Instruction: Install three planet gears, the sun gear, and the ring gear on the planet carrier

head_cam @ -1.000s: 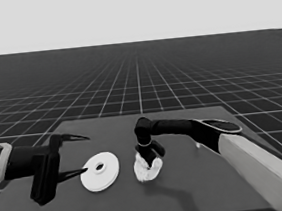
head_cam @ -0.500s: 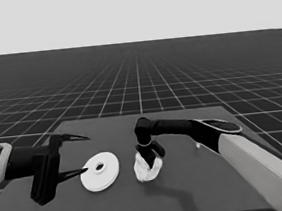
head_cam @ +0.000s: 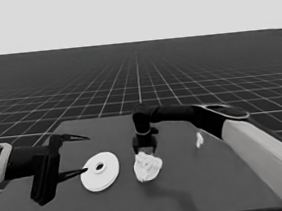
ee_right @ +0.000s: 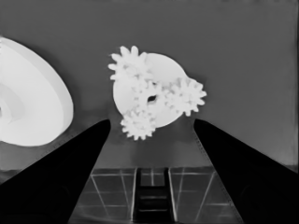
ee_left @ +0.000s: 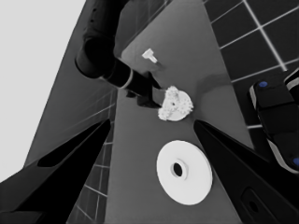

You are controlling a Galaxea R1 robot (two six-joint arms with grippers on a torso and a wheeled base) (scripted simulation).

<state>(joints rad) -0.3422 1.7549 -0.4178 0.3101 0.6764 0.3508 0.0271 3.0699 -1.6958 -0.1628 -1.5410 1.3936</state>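
Right claw (head_cam: 145, 146) is held open and empty just above the smaller round part (ee_right: 148, 95), on which four gears (ee_right: 186, 96) are seen seated: three planets around a centre one. The larger round part (head_cam: 100, 171) is left flat on the table (head_cam: 229, 187), to the claw's left, just beside the gear stack. Left claw (head_cam: 70, 157) is parked open at that disc's far side, nearer to it. Judged next: the larger part gets lifted onto the gears.

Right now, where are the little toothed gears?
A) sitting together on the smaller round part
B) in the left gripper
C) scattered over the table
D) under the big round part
A: the right wrist view shows the gears clustered on the smaller round part, uncovered.
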